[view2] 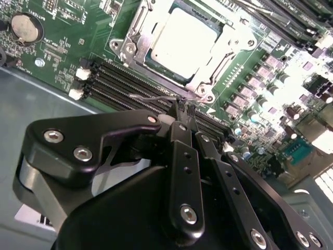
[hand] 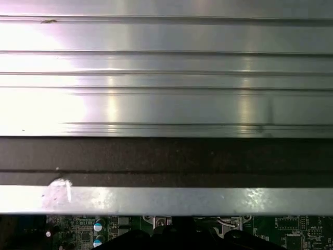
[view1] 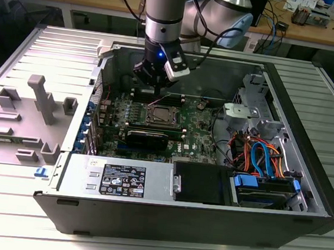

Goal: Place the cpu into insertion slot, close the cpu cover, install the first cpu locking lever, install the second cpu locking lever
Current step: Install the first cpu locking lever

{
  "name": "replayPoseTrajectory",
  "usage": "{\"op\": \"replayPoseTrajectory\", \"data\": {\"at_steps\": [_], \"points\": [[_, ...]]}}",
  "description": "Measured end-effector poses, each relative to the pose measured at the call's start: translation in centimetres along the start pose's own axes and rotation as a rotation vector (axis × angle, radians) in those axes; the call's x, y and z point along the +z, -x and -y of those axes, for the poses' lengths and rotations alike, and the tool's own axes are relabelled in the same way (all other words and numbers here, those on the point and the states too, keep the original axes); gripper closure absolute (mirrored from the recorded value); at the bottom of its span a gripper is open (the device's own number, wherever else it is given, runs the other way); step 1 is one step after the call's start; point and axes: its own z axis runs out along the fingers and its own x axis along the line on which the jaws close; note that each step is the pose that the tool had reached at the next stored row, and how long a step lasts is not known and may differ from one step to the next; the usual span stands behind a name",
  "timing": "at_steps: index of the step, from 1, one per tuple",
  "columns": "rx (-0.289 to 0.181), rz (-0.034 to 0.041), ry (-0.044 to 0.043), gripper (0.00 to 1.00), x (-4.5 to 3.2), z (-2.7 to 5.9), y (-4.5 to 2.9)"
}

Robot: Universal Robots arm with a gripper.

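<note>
The cpu (view2: 182, 41), a silvery square, lies in the insertion slot (view1: 161, 114) on the green board. The cpu cover (view2: 218, 66), a thin metal frame, lies flat over the chip's edges. A thin wire locking lever (view2: 151, 97) runs along the socket's far side, beside the black memory slots. My gripper (view2: 183, 108) hangs just off that side of the socket with its black fingers (view2: 179, 112) pressed together. Their tips sit right at the lever wire; I cannot tell whether they pinch it. In the exterior view the gripper (view1: 153, 82) hovers over the socket's far edge.
The board lies inside an open computer case (view1: 307, 144) on a ribbed metal table (hand: 166, 73). A black card (view1: 147, 138) sits near the socket, with cables and drive bays (view1: 264, 164) at the exterior view's right. A coin battery (view2: 25, 28) is on the board.
</note>
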Motion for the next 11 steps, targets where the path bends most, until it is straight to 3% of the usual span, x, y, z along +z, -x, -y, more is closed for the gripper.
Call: {"op": "replayPoseTrajectory", "data": {"at_steps": [11], "points": [[0.0,0.0,-0.0051,0.89,0.69,-0.16,0.79]]}}
